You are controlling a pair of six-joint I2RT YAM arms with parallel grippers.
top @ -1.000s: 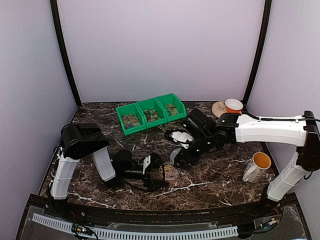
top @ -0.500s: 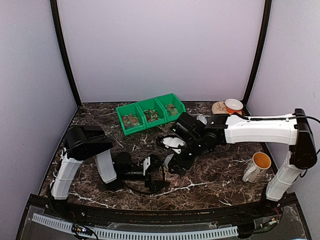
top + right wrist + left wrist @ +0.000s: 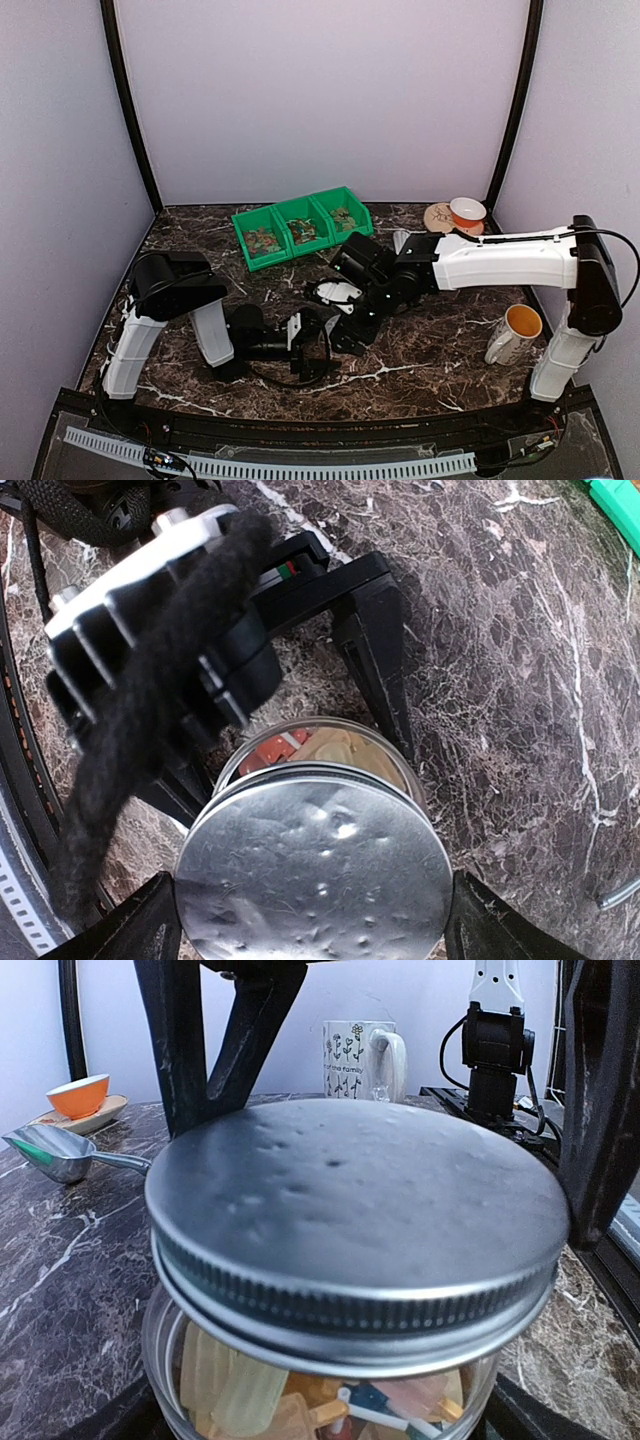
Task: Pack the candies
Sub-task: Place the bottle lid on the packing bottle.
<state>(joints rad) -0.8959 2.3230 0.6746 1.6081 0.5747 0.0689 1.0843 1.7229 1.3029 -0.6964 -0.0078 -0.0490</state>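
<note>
Candies (image 3: 300, 745): mixed orange, yellow and red wrapped pieces, packed into a clear glass jar (image 3: 165, 1350). From the left wrist view they reach close to the mouth. More of them lie in the green bins (image 3: 268, 258) at the far edge of the marble table (image 3: 440, 350), left of centre.

Jar: upright, toward the near edge, about mid-width, well apart from the bins.

Metal lid (image 3: 350, 1190): over the jar mouth, tilted and off-centre, so a crescent of candy shows past its edge. Cannot tell whether it touches the rim. Not seated.

Right gripper (image 3: 315, 920): jaws spread wide and clamped on the lid, one finger at each side.

Left gripper (image 3: 322, 348): lies low along the table, jaws wide, one finger on each side of the jar. Cannot tell whether they press the glass or only stand beside it.

Flowered mug (image 3: 515, 333) stands near the right edge, clear of the work.

Risks, as I judge them:
- A tilted lid brought down as it is would catch one side of the thread and jam crooked.
- An off-centre lid landing on the rim would push sideways. If the left jaws are not gripping, the jar slides or tips and spills.
- High-standing wrappers could get trapped under the lid.
- Four fingers crowd one jar, so turning the lid may knock the right fingers into the left ones.
</note>
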